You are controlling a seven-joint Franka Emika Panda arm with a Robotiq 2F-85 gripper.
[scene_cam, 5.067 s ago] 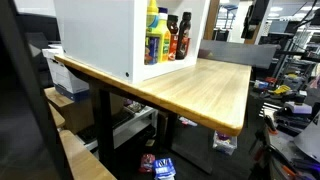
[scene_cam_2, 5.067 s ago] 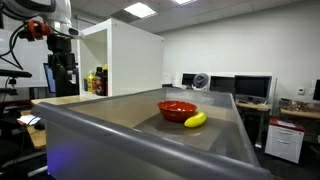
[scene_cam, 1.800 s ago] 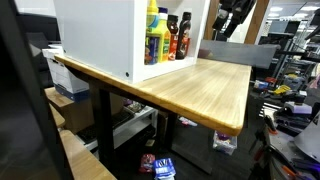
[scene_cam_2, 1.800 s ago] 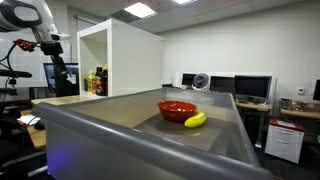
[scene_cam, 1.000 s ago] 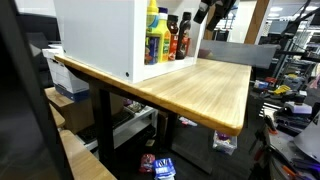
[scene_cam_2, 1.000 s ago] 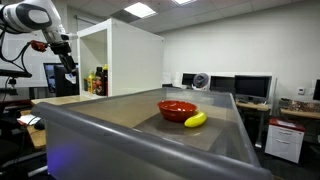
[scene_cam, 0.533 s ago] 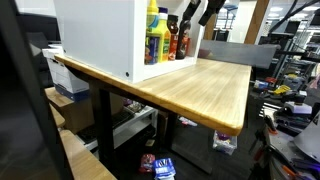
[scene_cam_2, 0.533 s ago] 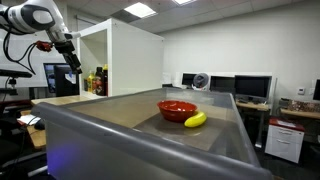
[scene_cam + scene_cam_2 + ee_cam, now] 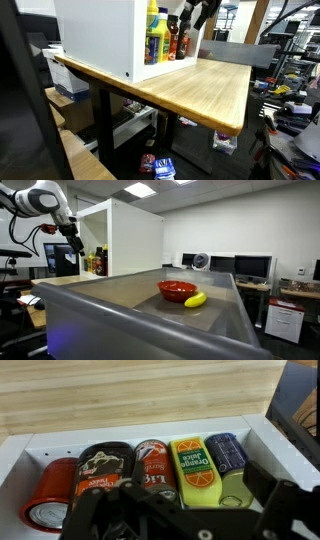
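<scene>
Since a second ago the robot arm has swung in to the mouth of the white open-fronted cabinet [image 9: 100, 35]. Its black two-fingered gripper [image 9: 195, 15] now hangs just before the shelf, jaws spread wide and holding nothing.

The wrist view looks onto a row of containers packed side by side: a red can [image 9: 48, 498], a dark brown bottle [image 9: 103, 472], a red-brown tin [image 9: 153, 462], a green and yellow orange juice carton [image 9: 195, 470] and a blue can [image 9: 228, 452]. The gripper touches none, and the middle ones sit nearest. Tight packing leaves little gap between them.

The fingers [image 9: 270, 505] blur into one dark mass, so their tips are hard to place. In an exterior view most of the row shows in the cabinet's open front. The cabinet stands on a light wooden table top [image 9: 205, 85].
</scene>
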